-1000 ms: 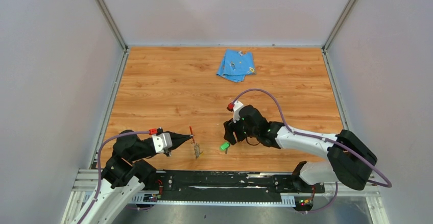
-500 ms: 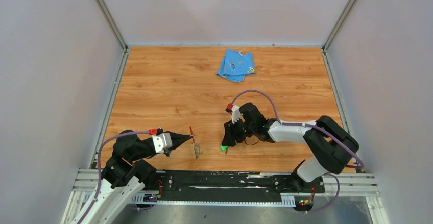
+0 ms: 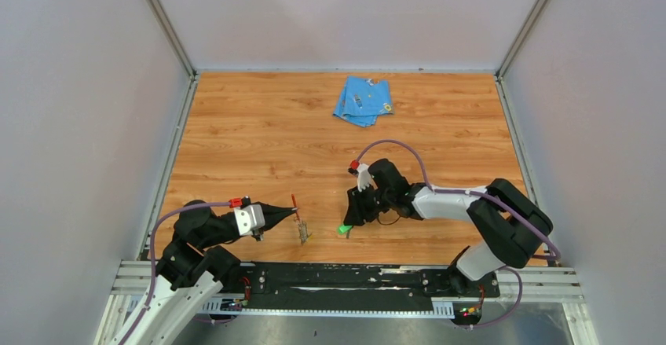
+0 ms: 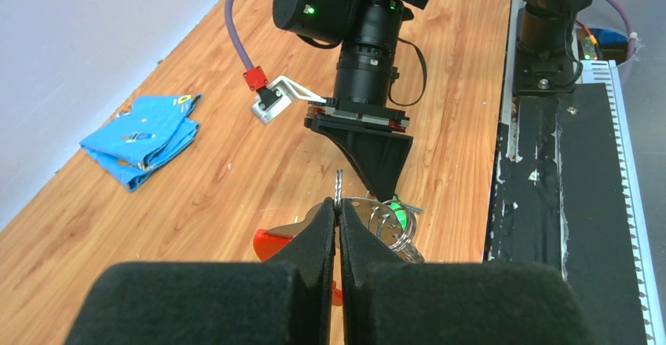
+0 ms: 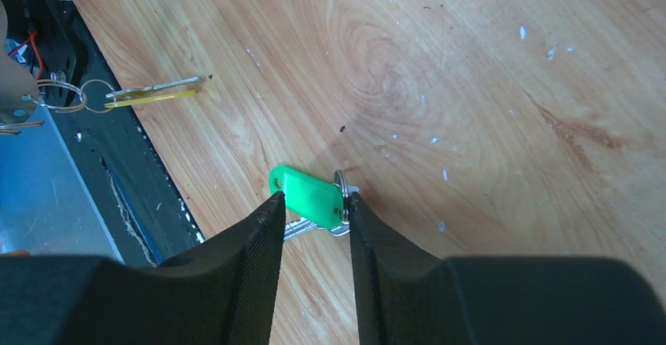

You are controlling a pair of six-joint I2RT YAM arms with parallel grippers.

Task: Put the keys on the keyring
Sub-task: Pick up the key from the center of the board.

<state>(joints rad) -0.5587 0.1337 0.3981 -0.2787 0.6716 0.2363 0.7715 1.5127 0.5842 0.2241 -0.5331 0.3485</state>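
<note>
My left gripper (image 4: 339, 203) is shut on a thin metal ring of the keyring (image 4: 276, 243), a flat silvery piece with a red edge, at the near left (image 3: 296, 206). A yellow key (image 5: 153, 93) hangs from its rings down to the wood (image 3: 305, 235). The green key (image 5: 308, 194) lies flat on the table (image 3: 345, 228). My right gripper (image 5: 312, 200) points down over it, one fingertip against the tag's free end and the other against its small ring. The silver blade pokes out under the tag.
A folded blue cloth (image 3: 364, 100) lies at the back of the wooden table. The black base rail (image 3: 345, 276) runs along the near edge, close in front of both keys. Grey walls close in the sides.
My right gripper has come down over the green key and its jaws have narrowed onto the tag's ends. The left gripper and keyring have stayed put.
</note>
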